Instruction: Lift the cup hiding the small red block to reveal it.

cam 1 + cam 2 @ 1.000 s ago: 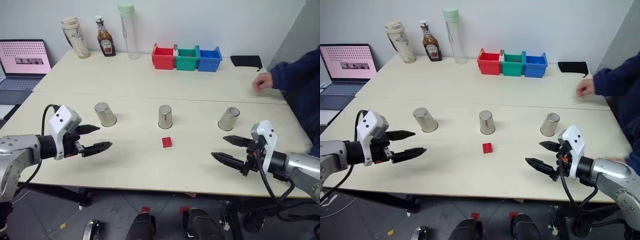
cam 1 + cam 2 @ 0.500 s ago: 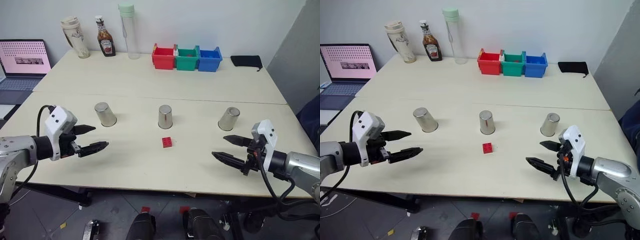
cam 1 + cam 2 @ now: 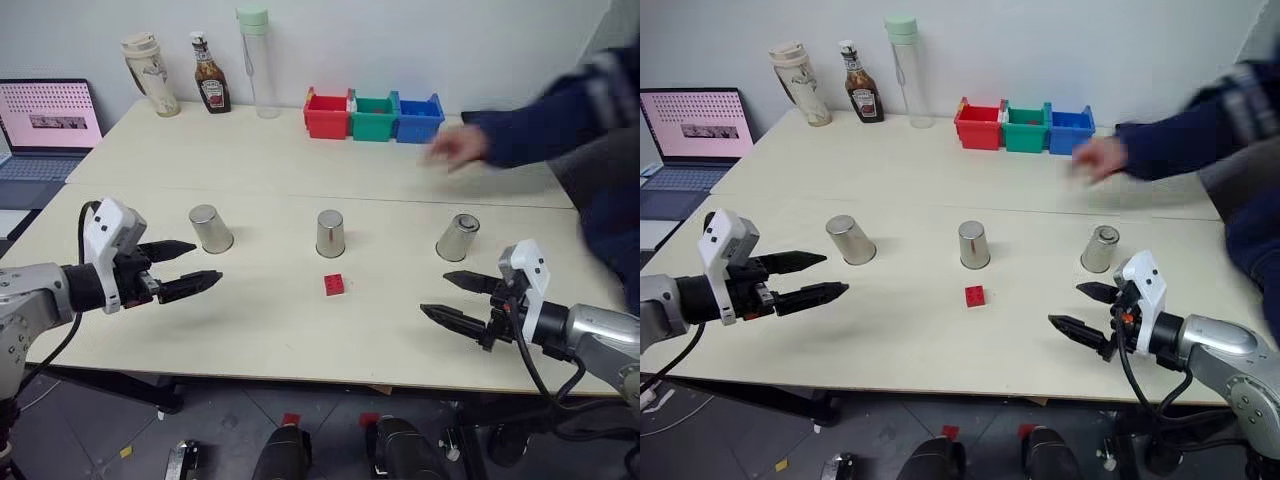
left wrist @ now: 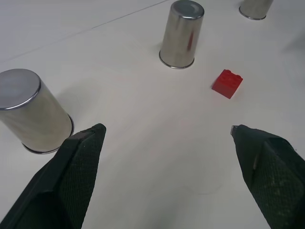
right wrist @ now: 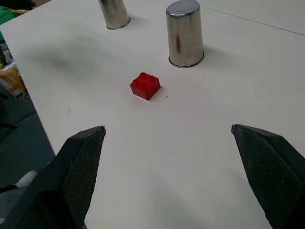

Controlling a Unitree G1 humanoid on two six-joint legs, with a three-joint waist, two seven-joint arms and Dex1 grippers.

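Observation:
Three silver cups stand mouth down in a row: left cup (image 3: 210, 229), middle cup (image 3: 330, 233), right cup (image 3: 457, 237). The small red block (image 3: 334, 284) lies uncovered on the table just in front of the middle cup, and no cup is over it. My left gripper (image 3: 205, 262) hovers open in front of the left cup, empty. At the right, my right gripper (image 3: 434, 295) is open and empty in front of the right cup. The left wrist view has the block (image 4: 227, 83) beside the middle cup (image 4: 182, 33). The block (image 5: 145, 86) also lies in the right wrist view.
A person's hand (image 3: 455, 148) on a blue sleeve reaches over the table's far right. Red, green and blue bins (image 3: 374, 116) sit at the back. A tall bottle (image 3: 255, 60), a sauce bottle (image 3: 210, 85) and a tumbler (image 3: 150, 74) stand back left, a laptop (image 3: 45, 125) beyond.
The person's arm drew back out of view half a second ago and has now reached in again over the table's far right. Cups, block and my right gripper stay in place; my left gripper has risen a little.

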